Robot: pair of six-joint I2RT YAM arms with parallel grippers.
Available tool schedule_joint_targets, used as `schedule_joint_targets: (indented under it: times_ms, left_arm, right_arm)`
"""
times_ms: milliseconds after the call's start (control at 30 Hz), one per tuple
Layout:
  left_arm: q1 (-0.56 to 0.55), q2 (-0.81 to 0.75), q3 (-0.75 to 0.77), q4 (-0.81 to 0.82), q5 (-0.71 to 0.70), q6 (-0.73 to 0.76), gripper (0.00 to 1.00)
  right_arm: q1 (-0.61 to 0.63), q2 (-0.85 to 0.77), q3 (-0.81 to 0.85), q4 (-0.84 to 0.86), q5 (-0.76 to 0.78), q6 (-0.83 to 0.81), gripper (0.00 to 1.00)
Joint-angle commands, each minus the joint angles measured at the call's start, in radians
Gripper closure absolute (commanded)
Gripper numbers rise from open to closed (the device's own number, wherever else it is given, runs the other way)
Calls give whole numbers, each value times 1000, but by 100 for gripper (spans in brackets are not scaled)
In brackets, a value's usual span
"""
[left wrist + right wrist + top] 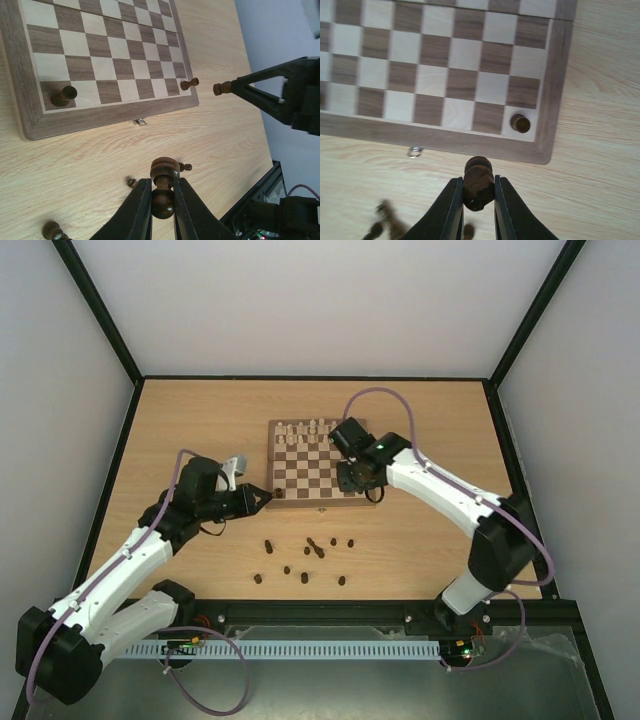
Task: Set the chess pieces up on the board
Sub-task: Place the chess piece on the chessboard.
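My left end effector [162, 186] pinches one dark piece [163, 200] just off the board [310, 503] at its near-left corner. My right end effector [478, 181] grips a second dark piece [478, 172] by the near-right corner. Two corner pieces [62, 95] stand on the board, one per near corner. About nine loose pieces [305, 577] lie scattered on the tabletop [200, 430].

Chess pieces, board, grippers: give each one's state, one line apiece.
left gripper, shut on a dark piece
right gripper, shut on another dark piece
board, lying flat
corner pieces, upright on the near corners
cream-white pieces, standing on the far rows
loose dark pieces, scattered on the table
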State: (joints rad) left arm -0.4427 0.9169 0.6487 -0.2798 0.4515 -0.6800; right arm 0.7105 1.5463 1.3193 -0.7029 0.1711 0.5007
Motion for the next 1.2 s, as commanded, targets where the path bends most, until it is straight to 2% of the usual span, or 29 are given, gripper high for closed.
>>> schedule_joint_targets:
  times_ms: [0, 233, 767, 1167]
  left_arm:
    - [10, 6, 8, -42, -14, 44, 87]
    - [13, 11, -5, -29, -7, 47, 86]
    - [15, 24, -15, -12, 2, 39, 86]
    - [15, 20, -22, -6, 2, 32, 86]
  right_arm:
    - [14, 86, 59, -122, 164, -44, 86]
    - [19, 166, 57, -88, 155, -63, 86]
    - [19, 225, 6, 49, 85, -91, 85]
    - [14, 256, -22, 95, 101, -86, 82]
